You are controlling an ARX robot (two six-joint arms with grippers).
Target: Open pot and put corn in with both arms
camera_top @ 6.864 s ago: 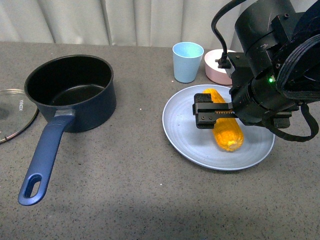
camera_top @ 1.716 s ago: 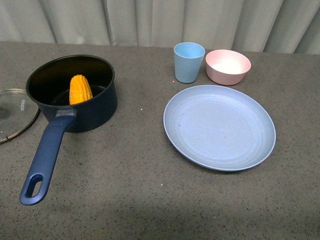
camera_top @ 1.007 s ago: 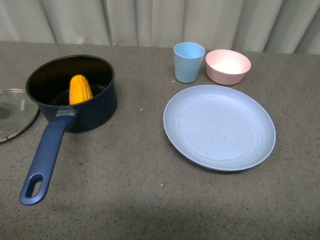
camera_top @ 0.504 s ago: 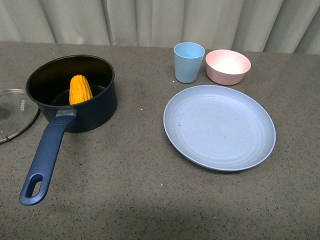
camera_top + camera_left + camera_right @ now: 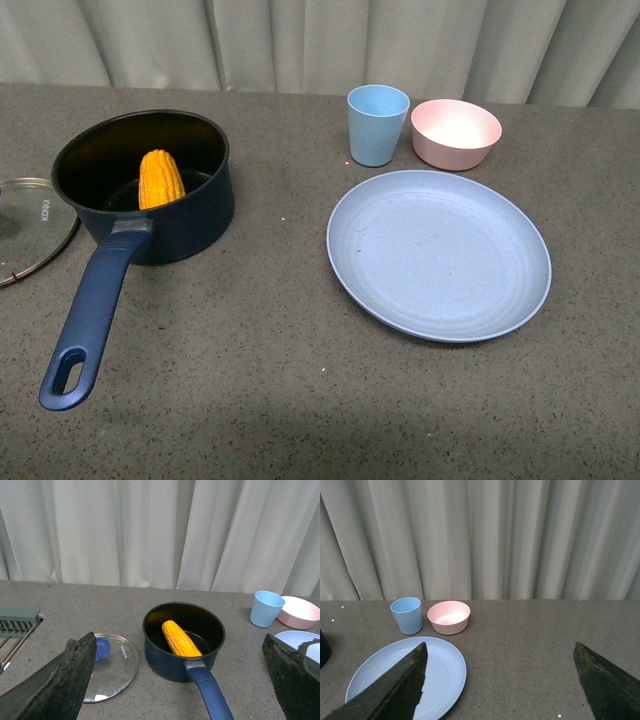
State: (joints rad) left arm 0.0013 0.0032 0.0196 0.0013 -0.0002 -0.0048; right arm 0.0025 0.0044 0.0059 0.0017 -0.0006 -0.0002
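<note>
— Nothing has shifted over the last second; what changed since the earliest frame?

— Then the right pincer was open around the corn (image 5: 161, 178) on the blue plate (image 5: 440, 300). It now leans inside the open pot (image 5: 175, 225), glass lid (image 5: 30, 235) beside it on the worktop (task looks complete).

— And the pincers?

— Left pincer (image 5: 175, 680) and right pincer (image 5: 500, 680) both spread apart, empty.

Left claw (image 5: 177, 680) and right claw (image 5: 502, 680) gape (both empty).

lid (image 5: 30, 228): cut by front view's edge | corn (image 5: 161, 179): lower end hidden behind pot (image 5: 190, 215) wall
</note>
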